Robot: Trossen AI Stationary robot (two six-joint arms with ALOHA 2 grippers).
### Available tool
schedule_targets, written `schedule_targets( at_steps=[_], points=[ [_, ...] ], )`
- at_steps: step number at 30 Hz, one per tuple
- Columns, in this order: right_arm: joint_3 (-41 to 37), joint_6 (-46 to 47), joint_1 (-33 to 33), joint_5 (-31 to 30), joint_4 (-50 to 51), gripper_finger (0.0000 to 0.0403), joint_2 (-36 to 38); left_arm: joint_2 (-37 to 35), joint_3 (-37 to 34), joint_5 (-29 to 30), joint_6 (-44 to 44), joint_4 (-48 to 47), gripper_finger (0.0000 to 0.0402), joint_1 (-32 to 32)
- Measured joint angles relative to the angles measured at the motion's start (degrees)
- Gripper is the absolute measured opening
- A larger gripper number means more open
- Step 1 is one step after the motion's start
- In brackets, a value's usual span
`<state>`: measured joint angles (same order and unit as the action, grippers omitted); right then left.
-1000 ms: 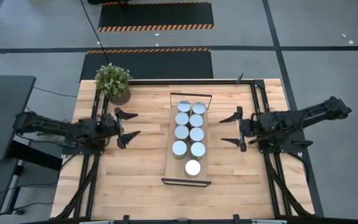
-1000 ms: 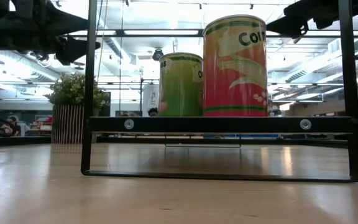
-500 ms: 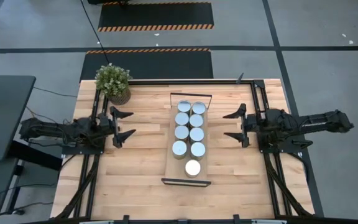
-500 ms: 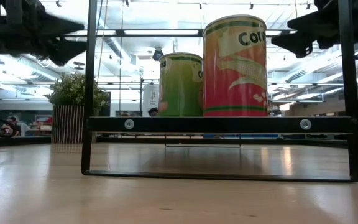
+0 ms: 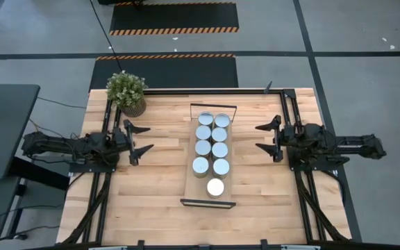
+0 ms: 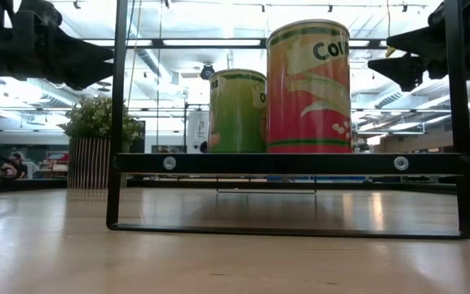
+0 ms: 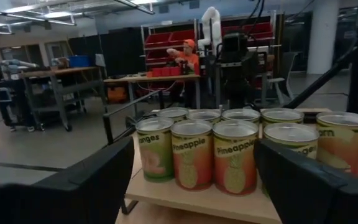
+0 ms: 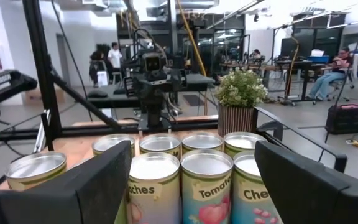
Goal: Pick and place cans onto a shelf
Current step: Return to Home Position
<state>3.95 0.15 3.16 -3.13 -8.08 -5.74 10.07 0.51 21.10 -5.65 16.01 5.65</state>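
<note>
The light-wood shelf (image 5: 195, 192) lies in the middle of the table, its black wire rails at the near and far short ends. Several cans (image 5: 211, 148) with silver tops stand upright on it in two rows, with one more (image 5: 215, 187) at the near end. They also show in the left wrist view (image 7: 235, 155) and the right wrist view (image 8: 207, 180). My left gripper (image 5: 150, 137) is open and empty, to the left of the shelf. My right gripper (image 5: 257, 137) is open and empty, to the right of it. Both point level at the cans.
A potted green plant (image 5: 126, 92) stands at the table's far left corner. Black arm-mount frames (image 5: 289, 111) run along the left and right sides. In the low view the shelf's near rail (image 6: 292, 163) stands in front of two cans (image 6: 308, 86).
My right gripper has drawn back toward the table's right edge and gone down, its arm stretching out flatter. My left gripper has drawn back a little toward the left edge. The cans and the shelf have stayed put.
</note>
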Motion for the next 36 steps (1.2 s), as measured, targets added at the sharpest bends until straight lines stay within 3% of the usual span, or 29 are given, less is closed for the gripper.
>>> schedule_targets(
  at_steps=[7, 14, 21, 36],
  points=[
    [-3.3, 1.4, 0.7, -0.4, -0.8, 0.0348, 5.2, 0.0, 0.0, 2.7, -8.4, -0.1, 0.0334, 0.0],
    [-3.6, 2.4, 0.7, -2.1, -4.3, 0.0348, 5.4, 0.0, 0.0, 2.7, -8.5, -0.1, 0.0334, 0.0],
    [-3.6, 1.1, 0.7, -8.8, -4.7, 0.0348, 5.4, 0.0, -0.1, 2.7, -8.5, -0.1, 0.0334, 0.0],
    [-3.6, 0.8, 0.7, -8.8, -4.7, 0.0348, 5.4, 0.0, -0.1, 2.7, -8.5, 0.0, 0.0334, 0.0]
  ],
)
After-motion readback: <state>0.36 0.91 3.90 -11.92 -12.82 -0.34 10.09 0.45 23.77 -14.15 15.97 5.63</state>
